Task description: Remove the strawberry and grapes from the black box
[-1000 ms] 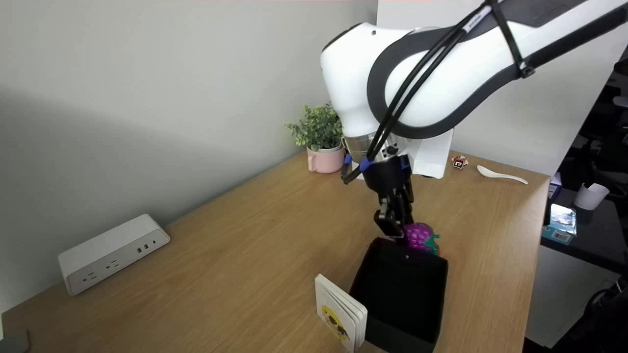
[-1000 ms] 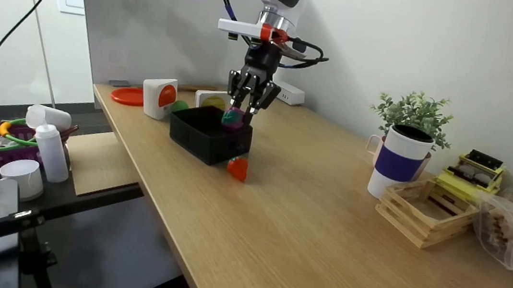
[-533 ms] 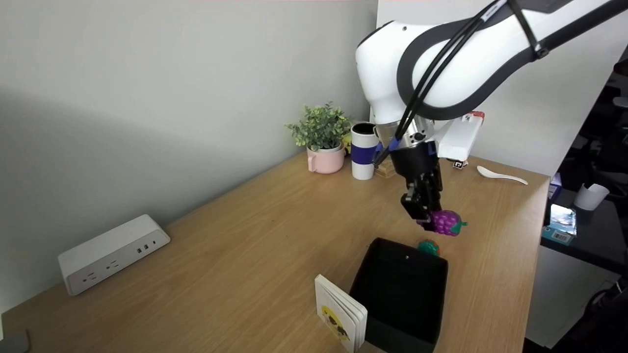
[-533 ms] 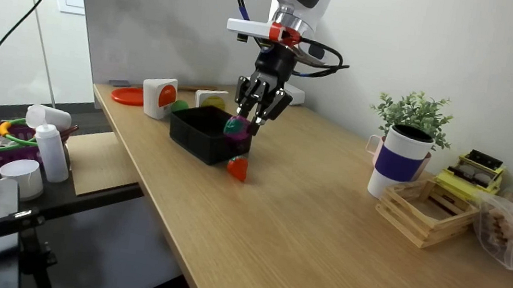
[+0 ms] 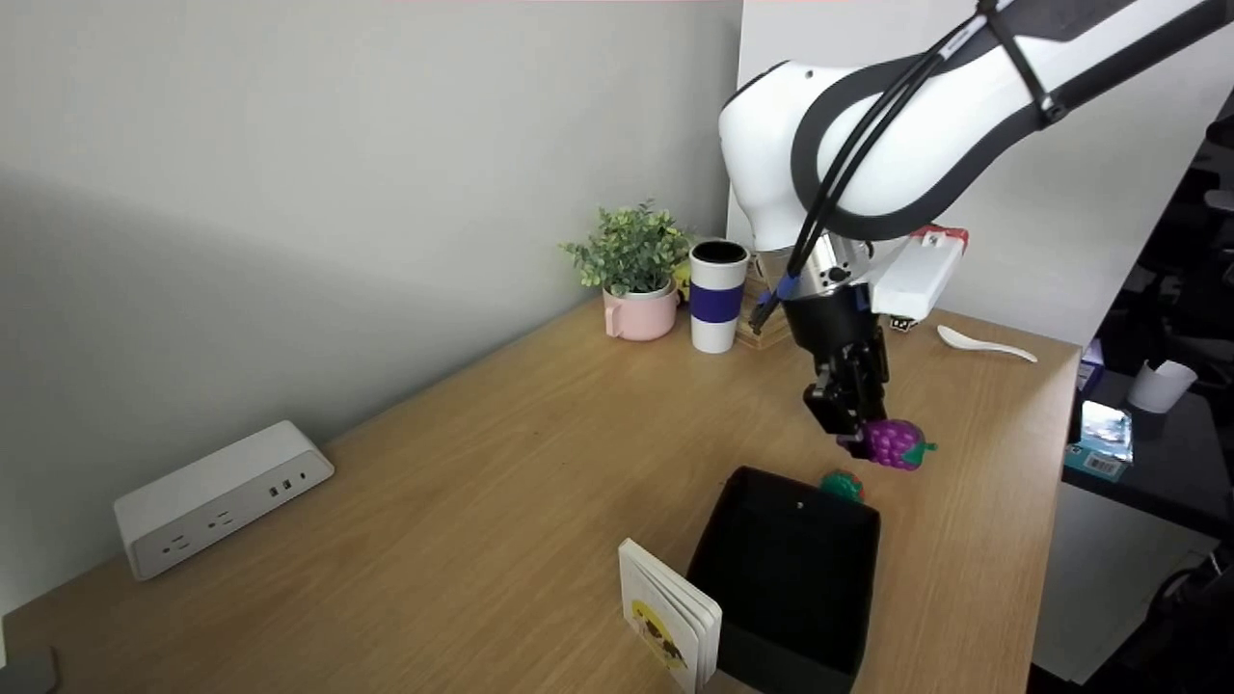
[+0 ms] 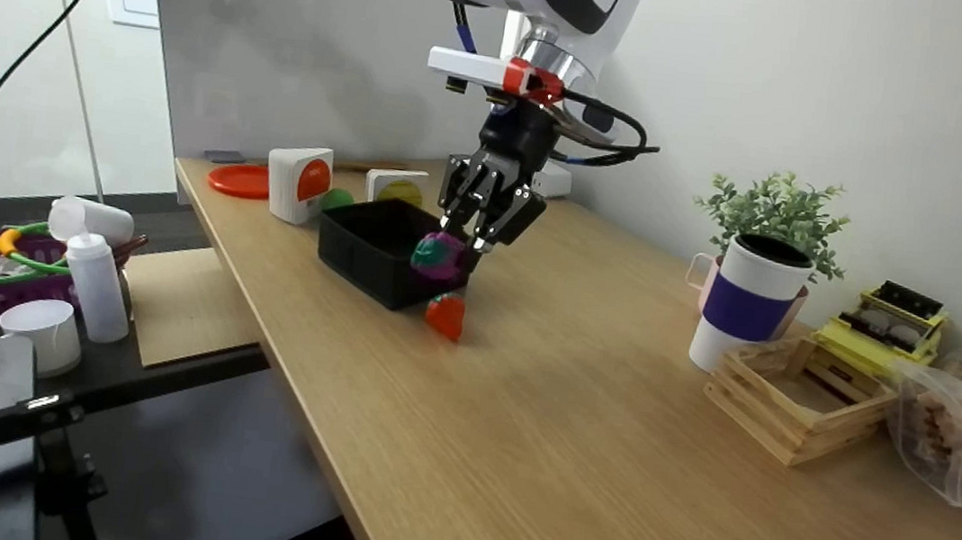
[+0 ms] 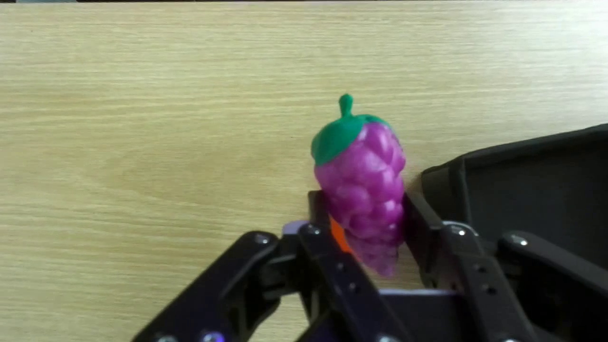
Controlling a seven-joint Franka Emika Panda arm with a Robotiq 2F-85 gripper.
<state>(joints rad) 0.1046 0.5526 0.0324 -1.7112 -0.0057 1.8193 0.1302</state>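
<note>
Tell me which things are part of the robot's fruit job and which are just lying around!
Part of the job:
the black box
the strawberry, outside the box
the gripper
the grapes, held in it

Just lying around:
the white spoon
the white book
the tall cup
the potted plant
the wooden crate

Wood-grain table point(image 6: 568, 461); grey wall point(image 5: 386, 116) along table's long side, soft shadow point(image 5: 106, 308) on wall; dark floor point(image 6: 178, 228) off table's opposite side.
</note>
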